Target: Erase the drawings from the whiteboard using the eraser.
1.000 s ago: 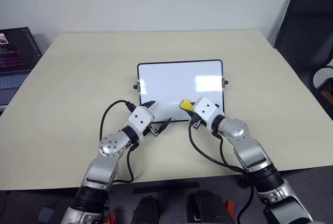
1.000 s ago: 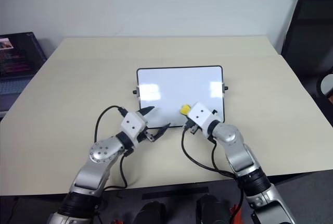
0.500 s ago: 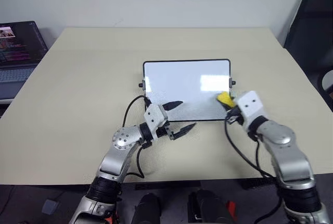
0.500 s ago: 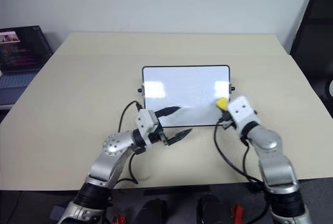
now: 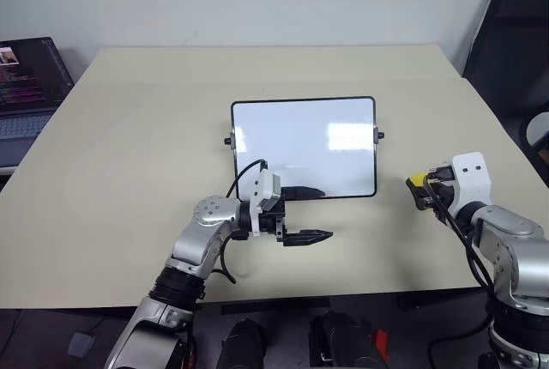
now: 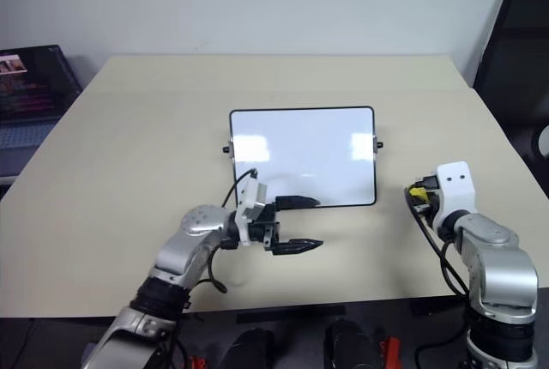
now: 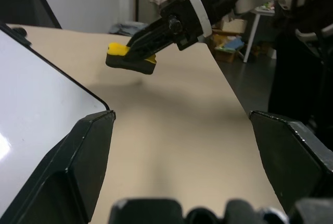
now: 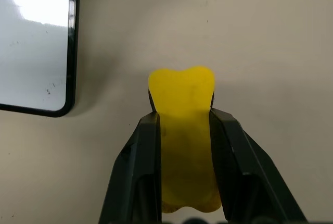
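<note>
One eraser (image 8: 182, 130), pinched lengthwise in the right gripper (image 5: 422, 192), hangs over bare table (image 5: 129, 129) right of the board (image 5: 304, 146), pointing toward it. One board lies long axis left-right, wide table around it. Left gripper (image 5: 310, 214) gapes empty at its near edge.

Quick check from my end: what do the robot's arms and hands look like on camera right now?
Both arms are silver-grey metal with rounded joint housings and black cuffs lower down. Each wrist carries a white boxy block. Loose black cables loop from wrist to forearm. The left hand and right hand each end in two black tapered fingers.
</note>
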You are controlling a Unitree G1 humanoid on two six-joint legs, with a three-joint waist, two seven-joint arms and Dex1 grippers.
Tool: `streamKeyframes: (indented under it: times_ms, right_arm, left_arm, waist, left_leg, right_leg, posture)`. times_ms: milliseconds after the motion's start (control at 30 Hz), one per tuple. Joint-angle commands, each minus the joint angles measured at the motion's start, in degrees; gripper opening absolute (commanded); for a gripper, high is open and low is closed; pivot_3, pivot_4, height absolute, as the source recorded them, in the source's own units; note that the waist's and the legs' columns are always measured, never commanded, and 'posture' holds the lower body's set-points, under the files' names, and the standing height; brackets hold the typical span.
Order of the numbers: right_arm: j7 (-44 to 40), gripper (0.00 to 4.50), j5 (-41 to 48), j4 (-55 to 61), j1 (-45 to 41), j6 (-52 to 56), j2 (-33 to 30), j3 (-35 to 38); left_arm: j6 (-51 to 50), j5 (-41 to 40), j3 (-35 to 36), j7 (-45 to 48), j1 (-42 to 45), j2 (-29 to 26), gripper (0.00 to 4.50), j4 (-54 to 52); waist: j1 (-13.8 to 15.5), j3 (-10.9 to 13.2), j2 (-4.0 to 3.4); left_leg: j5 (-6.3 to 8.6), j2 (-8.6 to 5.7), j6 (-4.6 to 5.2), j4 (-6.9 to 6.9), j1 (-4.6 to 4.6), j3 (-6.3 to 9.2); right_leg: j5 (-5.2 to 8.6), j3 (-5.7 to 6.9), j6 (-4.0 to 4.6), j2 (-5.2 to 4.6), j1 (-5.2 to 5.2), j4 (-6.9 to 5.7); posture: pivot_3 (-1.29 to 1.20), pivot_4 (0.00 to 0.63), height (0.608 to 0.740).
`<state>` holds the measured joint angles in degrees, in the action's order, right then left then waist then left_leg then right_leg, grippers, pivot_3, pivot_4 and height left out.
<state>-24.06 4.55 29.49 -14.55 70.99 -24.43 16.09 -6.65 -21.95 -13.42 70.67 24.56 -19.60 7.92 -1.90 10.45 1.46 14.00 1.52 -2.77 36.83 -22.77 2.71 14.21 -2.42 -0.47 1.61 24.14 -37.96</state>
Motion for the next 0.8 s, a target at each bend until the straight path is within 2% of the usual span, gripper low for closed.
streamKeyframes:
  times_ms: [33, 333, 667, 733, 800]
  right_arm:
    - [1.0, 0.98, 1.5, -2.7, -2.4, -0.2, -0.9, 1.6]
    - [1.9, 0.98, 2.2, -10.2, -4.1, -3.7, -3.6, 0.2]
    - [3.3, 0.98, 3.2, -11.6, -3.8, -4.1, -3.3, 0.7]
    - [3.7, 1.68, 3.5, -11.9, -3.9, -4.6, -3.5, 1.0]
    - [4.1, 2.16, 3.8, -12.2, -4.1, -5.0, -3.8, 1.0]
  left_arm:
    - [1.1, 0.5, -0.1, 1.1, 1.6, 0.3, 4.5, 0.3]
    - [0.7, 0.4, 0.8, 0.0, 0.3, -0.5, 4.5, -1.5]
    - [1.0, 0.8, 0.8, -0.9, -0.4, -0.6, 4.5, -2.2]
    - [1.0, 0.8, 0.8, -1.1, -0.1, -0.6, 4.5, -2.1]
    - [1.0, 0.8, 0.8, -1.1, 0.0, -0.7, 4.5, -2.1]
  waist:
    - [0.0, 0.0, 0.0]
    - [0.0, 0.0, -0.02]
    - [0.0, 0.0, -0.02]
    - [0.0, 0.0, -0.02]
    - [0.0, 0.0, -0.02]
  left_leg:
    - [0.0, 0.0, 0.0, 0.0, 0.0, -0.02]
    - [0.0, 0.0, 0.01, 0.0, -0.01, 0.0]
    - [0.0, 0.01, 0.01, 0.03, 0.0, 0.0]
    - [0.0, 0.0, 0.01, 0.03, 0.0, 0.0]
    - [0.0, 0.0, 0.01, 0.04, 0.0, 0.0]
  right_leg:
    - [0.0, -0.01, 0.0, 0.0, 0.0, -0.01]
    - [0.0, -0.05, 0.0, 0.0, 0.0, -0.01]
    - [-0.01, -0.07, 0.0, 0.0, 0.0, -0.06]
    - [-0.01, -0.07, 0.0, 0.0, 0.0, -0.06]
    - [-0.01, -0.08, 0.0, 0.0, 0.0, -0.06]
  posture:
    - [0.0, 0.15, 0.74]
    - [0.0, 0.15, 0.74]
    - [0.0, 0.15, 0.74]
    - [0.0, 0.15, 0.74]
    - [0.0, 0.15, 0.74]
